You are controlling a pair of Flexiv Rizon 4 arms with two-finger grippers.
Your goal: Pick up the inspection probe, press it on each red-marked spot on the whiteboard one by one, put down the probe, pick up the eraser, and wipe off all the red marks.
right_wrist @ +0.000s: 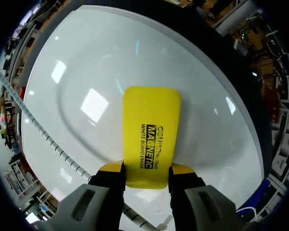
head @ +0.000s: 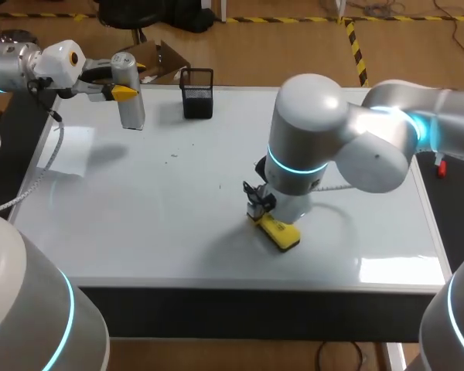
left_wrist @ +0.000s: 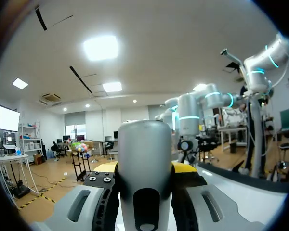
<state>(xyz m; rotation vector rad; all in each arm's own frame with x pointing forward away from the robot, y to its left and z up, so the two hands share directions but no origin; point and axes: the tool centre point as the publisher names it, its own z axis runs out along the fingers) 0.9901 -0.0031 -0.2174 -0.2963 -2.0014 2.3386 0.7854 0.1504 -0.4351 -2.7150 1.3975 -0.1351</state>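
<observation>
A grey cylindrical probe (head: pixel 128 90) hangs upright above the whiteboard's (head: pixel 178 201) far left corner, with my left gripper (head: pixel 117 81) shut on it. In the left wrist view the probe (left_wrist: pixel 144 168) fills the space between the fingers of the left gripper (left_wrist: pixel 145 185). My right gripper (head: pixel 272 220) is shut on a yellow eraser (head: pixel 280 232) that rests flat on the board near the middle front. The right wrist view shows the eraser (right_wrist: pixel 150 134) clamped between the right gripper's (right_wrist: pixel 147 169) yellow tips, lying on the white surface. No red marks show on the board.
A black mesh holder (head: pixel 197 93) stands at the board's far edge, right of the probe. A cardboard box (head: pixel 158 62) sits behind it. A few small dark specks (head: pixel 174 154) dot the board's centre left. A white cable (right_wrist: pixel 53 144) runs along the board beside the right gripper.
</observation>
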